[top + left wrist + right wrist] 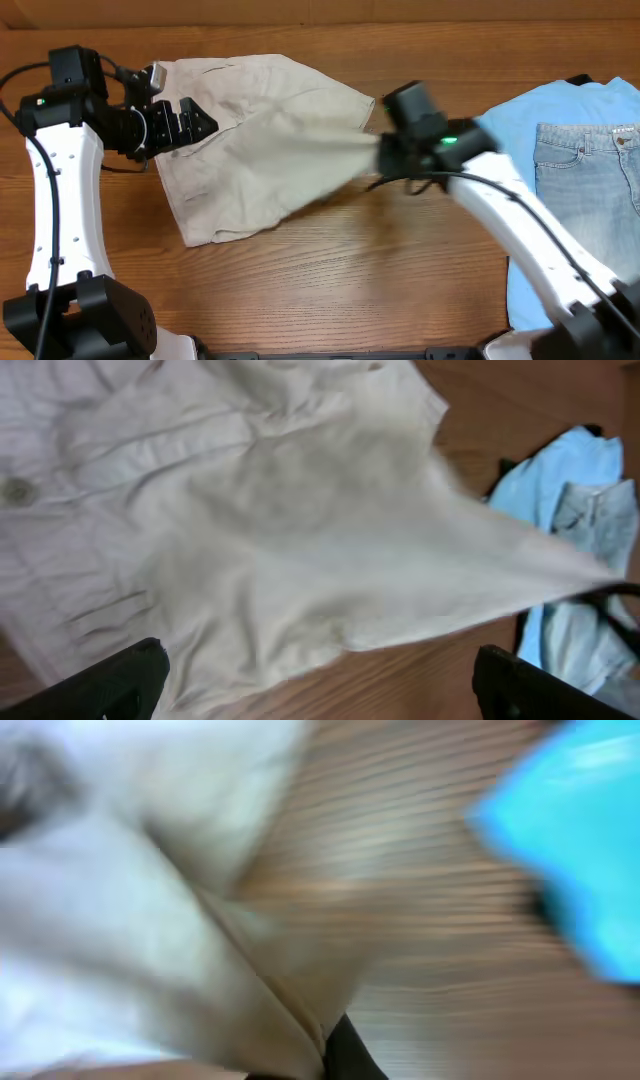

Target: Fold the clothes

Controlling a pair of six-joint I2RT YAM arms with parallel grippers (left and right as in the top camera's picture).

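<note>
The clothes, a pair of pale beige shorts, lie spread on the wooden table at centre left. My left gripper hovers open over their left part, with nothing between its fingers. In the left wrist view the shorts fill the left and middle of the frame, the button is at the left edge, and both dark fingertips stand wide apart. My right gripper is shut on a stretched corner of the shorts, pulled to the right and off the table. The right wrist view is blurred: beige cloth runs into my right gripper.
A light blue T-shirt lies at the right edge of the table with pale denim jeans on top of it. Both also show in the left wrist view: the T-shirt and the jeans. Bare wood lies along the front.
</note>
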